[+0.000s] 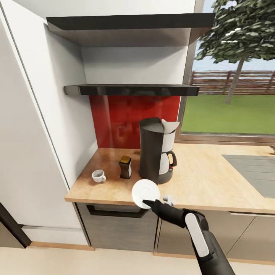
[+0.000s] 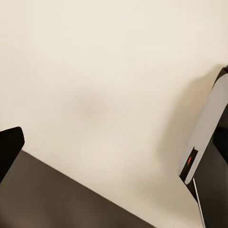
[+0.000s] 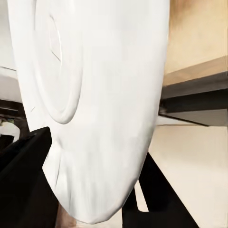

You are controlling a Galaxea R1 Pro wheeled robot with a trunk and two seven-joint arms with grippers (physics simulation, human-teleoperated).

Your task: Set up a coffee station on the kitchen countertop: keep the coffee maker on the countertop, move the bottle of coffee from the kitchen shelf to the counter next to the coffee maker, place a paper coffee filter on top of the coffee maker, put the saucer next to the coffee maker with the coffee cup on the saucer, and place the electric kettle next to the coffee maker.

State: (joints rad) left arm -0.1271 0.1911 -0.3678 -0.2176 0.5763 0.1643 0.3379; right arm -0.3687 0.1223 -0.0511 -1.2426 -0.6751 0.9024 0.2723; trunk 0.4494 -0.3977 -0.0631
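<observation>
White saucer (image 1: 145,193) sat pinched on edge in the right claw (image 1: 149,202), lower centre of the head view, tilted nearly upright, over the front edge of the table (image 1: 198,183). In the right wrist view the saucer (image 3: 95,109) took up most of the frame, with a dark finger (image 3: 23,180) on either side of its rim: closed on the saucer.

Coffee maker (image 1: 156,151) stood mid-frame on the table, against the red backsplash (image 1: 130,114), with the paper filter (image 1: 170,126) sitting in its top. Coffee bottle (image 1: 125,167) stood just left of the maker, on the table. Cup (image 1: 98,176) was further left, near the table's left end, upright, apart from the bottle. A small white thing sat just right of the claw near the table edge; couldn't tell what it was.

Two dark shelves (image 1: 130,90) hung above the table. Sink (image 1: 254,170) at the right edge, window with lawn and tree at upper right.

Left wrist view: pale floor (image 2: 104,85), a dark fingertip (image 2: 9,149) at the left edge, part of the robot's body at right. Left claw state: couldn't tell.
</observation>
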